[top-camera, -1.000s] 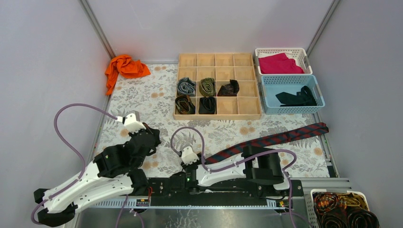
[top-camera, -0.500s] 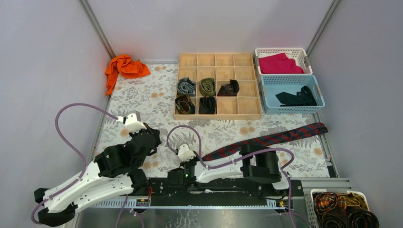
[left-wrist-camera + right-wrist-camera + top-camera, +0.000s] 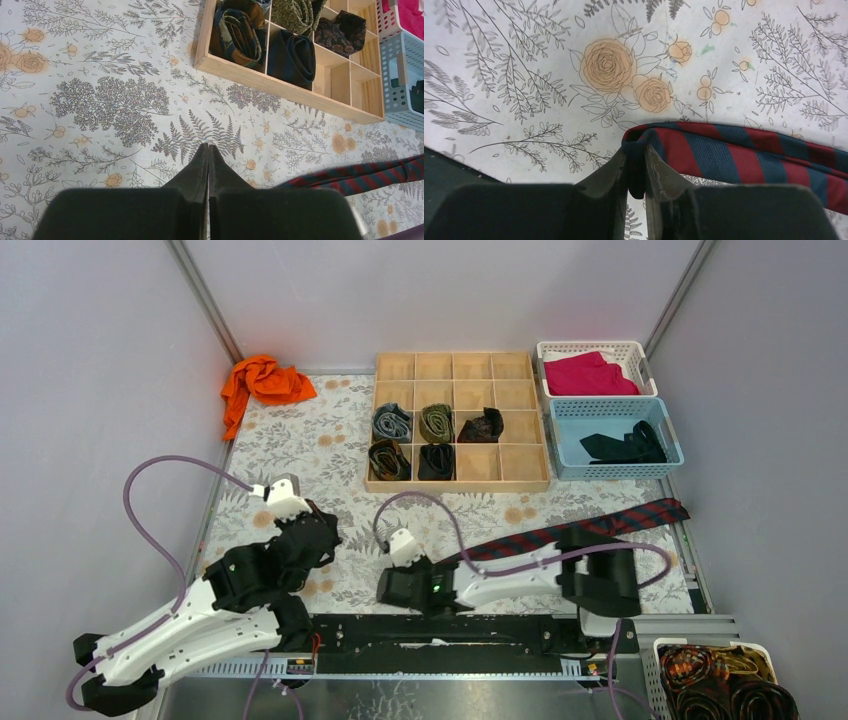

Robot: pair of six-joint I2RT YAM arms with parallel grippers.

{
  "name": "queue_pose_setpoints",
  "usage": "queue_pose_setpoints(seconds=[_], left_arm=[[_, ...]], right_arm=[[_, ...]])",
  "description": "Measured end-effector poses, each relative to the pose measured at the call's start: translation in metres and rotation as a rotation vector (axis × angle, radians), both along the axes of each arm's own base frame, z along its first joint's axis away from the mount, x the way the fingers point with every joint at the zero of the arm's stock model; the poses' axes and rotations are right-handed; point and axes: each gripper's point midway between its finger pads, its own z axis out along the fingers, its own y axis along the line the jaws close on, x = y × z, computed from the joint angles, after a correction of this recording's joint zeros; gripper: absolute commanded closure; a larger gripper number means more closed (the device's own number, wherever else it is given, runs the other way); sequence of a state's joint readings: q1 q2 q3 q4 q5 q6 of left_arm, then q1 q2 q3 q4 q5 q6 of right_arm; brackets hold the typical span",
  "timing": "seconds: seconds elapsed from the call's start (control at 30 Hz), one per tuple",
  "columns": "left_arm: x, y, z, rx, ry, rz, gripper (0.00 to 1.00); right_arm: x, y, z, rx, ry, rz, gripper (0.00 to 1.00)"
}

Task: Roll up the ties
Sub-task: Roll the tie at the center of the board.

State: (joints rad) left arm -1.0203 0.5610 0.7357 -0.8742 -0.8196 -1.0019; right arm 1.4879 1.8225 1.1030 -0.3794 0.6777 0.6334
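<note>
The right tool (image 3: 636,156) pinches the end of a navy-and-red striped tie (image 3: 734,152), its jaws nearly together on the cloth, low over the bench (image 3: 300,440). The rest of the tie lies stretched across the floral cover toward the right. The left tool (image 3: 208,149), jaws pressed together and holding nothing, hangs above the bench. Five rolled ties (image 3: 437,423) sit in a wooden tray (image 3: 460,483) beyond.
</note>
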Motion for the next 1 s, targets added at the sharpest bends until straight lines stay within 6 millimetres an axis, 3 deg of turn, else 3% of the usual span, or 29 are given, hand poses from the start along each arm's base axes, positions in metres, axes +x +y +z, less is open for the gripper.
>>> queue_pose_setpoints(seconds=[0.3, 0.53, 0.9, 0.97, 1.0], left_arm=[[0.003, -0.005, -0.007, 0.043, 0.022, -0.004, 1.0], [0.011, -0.019, -0.015, 0.084, 0.041, -0.019, 1.0], [0.023, -0.042, -0.028, 0.145, 0.063, -0.059, 1.0], [0.025, -0.048, -0.031, 0.156, 0.067, -0.07, 1.0], [0.026, -0.05, -0.032, 0.161, 0.071, -0.075, 1.0]], right_arm=[[0.018, -0.009, 0.025, 0.319, 0.159, 0.054, 0.79], [0.026, -0.022, 0.027, 0.529, 0.32, 0.075, 0.8], [0.036, -0.049, 0.022, 0.635, 0.415, 0.026, 0.77], [0.037, -0.057, 0.017, 0.632, 0.419, 0.004, 0.73], [0.037, -0.06, 0.015, 0.628, 0.422, -0.005, 0.66]])
